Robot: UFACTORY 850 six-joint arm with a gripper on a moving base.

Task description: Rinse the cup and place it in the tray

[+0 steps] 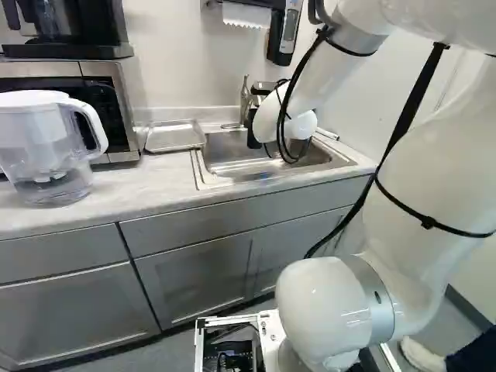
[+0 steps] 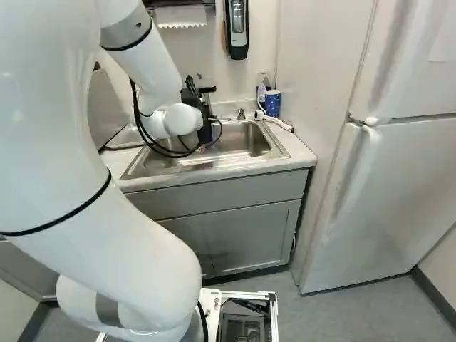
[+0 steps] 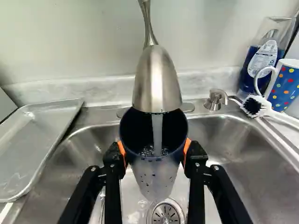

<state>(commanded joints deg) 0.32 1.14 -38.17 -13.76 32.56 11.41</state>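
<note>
The landmark is the stainless steel sink [image 2: 246, 142], set into the pale marbled counter [image 1: 116, 190]. Over the sink, the black gripper [image 2: 206, 127] with orange pads is closed around a tapered cup with a dark blue inside [image 3: 154, 175], a pad against each side. The cup's mouth is under the brushed metal faucet [image 3: 156, 86]; a stream of water [image 3: 157, 133] runs down into it, and bubbly water shows inside. Drops cling to the cup's outer wall. Beneath the cup, in the sink's floor, is a round slotted metal drain [image 3: 166, 214].

Just beside the sink, on the side toward the microwave [image 1: 122, 101], lies a shallow rectangular metal tray [image 1: 175, 136] with a raised rim. Farther from the sink on that same side stands a clear plastic pitcher with a white lid and handle [image 1: 43, 143], holding some water low down.

At the sink's opposite side, near its back corner, stand a blue mug with coloured dots and a white handle [image 3: 286, 86] and a labelled bottle of blue liquid [image 3: 261, 63]; what the mug holds is hidden. A white brush with dark bristles [image 3: 254, 106] lies by the sink's edge, near a metal soap pump [image 3: 215, 100] on its back rim.
</note>
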